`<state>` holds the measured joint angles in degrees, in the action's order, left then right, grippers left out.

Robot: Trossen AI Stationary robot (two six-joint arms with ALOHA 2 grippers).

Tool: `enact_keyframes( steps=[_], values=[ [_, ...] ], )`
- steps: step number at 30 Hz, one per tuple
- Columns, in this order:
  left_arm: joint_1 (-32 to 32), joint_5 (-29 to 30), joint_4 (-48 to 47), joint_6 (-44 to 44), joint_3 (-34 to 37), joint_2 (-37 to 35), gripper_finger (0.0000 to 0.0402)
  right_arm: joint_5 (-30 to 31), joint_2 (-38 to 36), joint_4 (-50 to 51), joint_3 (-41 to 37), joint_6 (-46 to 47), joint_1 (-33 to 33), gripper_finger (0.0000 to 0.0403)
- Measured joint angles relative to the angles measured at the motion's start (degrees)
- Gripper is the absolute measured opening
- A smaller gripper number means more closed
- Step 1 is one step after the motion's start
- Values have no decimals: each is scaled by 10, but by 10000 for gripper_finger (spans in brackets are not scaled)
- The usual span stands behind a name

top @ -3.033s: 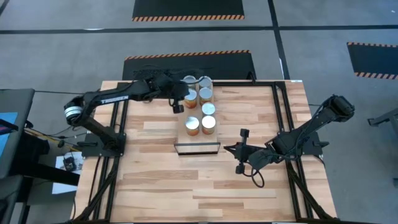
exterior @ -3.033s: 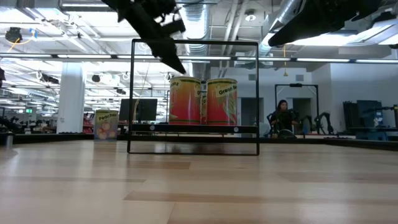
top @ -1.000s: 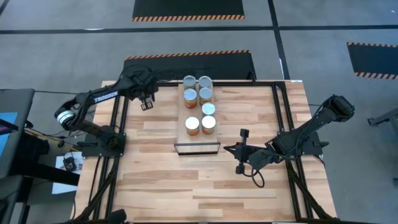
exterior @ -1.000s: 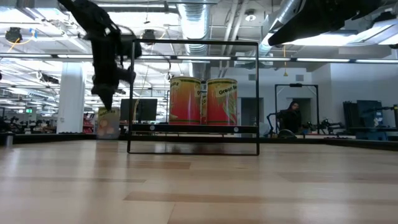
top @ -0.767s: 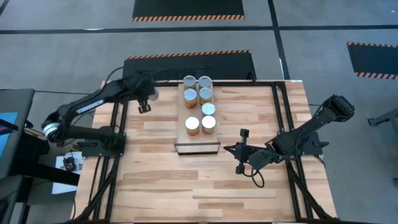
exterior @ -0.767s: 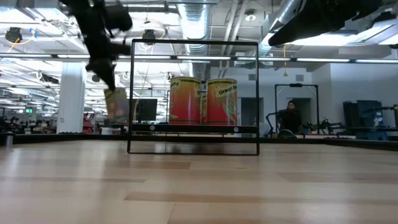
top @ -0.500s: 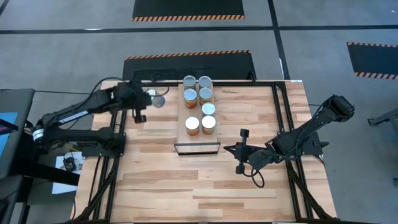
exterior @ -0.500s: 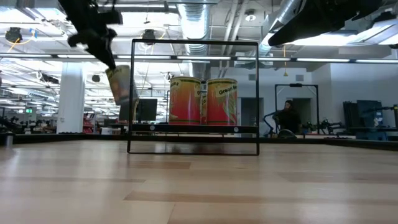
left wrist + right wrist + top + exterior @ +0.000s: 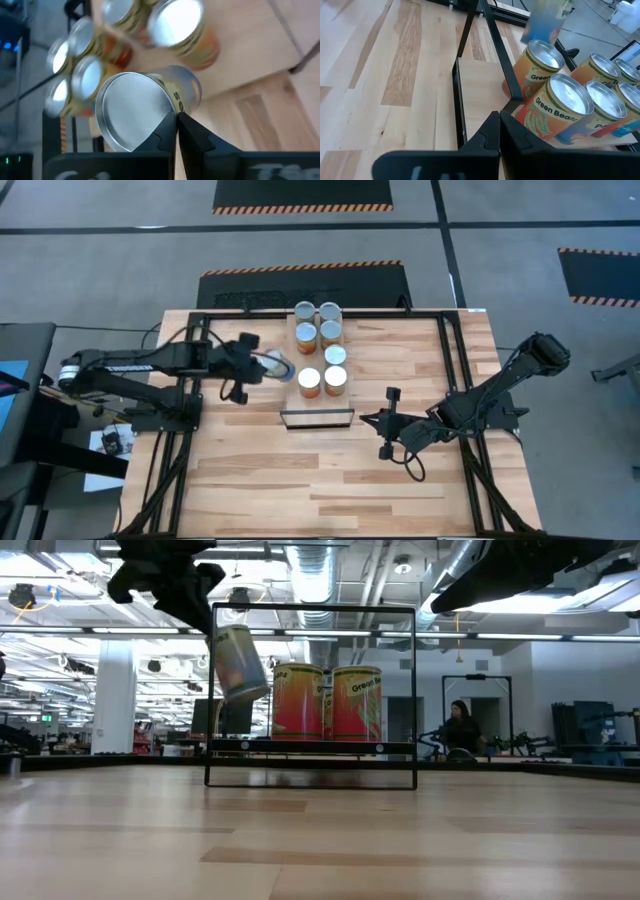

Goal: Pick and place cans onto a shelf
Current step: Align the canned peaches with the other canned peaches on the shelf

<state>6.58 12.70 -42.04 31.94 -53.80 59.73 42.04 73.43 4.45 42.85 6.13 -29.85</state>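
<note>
Mid-carry, by the look of it: left gripper (image 9: pixel 240 372) clamped on a bluish can (image 9: pixel 272 366), held tilted and clear of the tabletop (image 9: pixel 400 480), fingers (image 9: pixel 187 136) pinching the can's rim in the wrist view. Just ahead of that gripper, the shelf (image 9: pixel 316 413), with two orange cans (image 9: pixel 322 381) standing on its near half and the nearest strip bare. Beyond those, well past the carried can, five more cans (image 9: pixel 320 330) grouped upright toward the far edge. Off to the other side of the shelf, right gripper (image 9: pixel 386 421) parked above the table with fingers nearly together, holding nothing, waiting. Next move, as a judgement: swing the can over the gap in the shelf's left row, just behind the left orange one, bring it upright, lower until the base sits flat, then release. Worth minding the tilt and the shelf's dark frame (image 9: pixel 310 608), and keeping clear of the neighbouring cans.
</note>
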Motion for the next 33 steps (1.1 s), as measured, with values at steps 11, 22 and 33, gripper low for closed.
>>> enact_keyframes(
  steps=[11, 22, 33],
  values=[
    [-28, 97, 45, -26, -37, 105, 0, 0, 0, -1, 0, 2, 0, 15],
    [-22, 92, 46, -18, -112, 233, 0, 0, 0, 2, 0, 4, 0, 14],
    [9, 61, 71, 0, -138, 277, 0, 0, 0, 5, 0, 5, 0, 14]
  ],
)
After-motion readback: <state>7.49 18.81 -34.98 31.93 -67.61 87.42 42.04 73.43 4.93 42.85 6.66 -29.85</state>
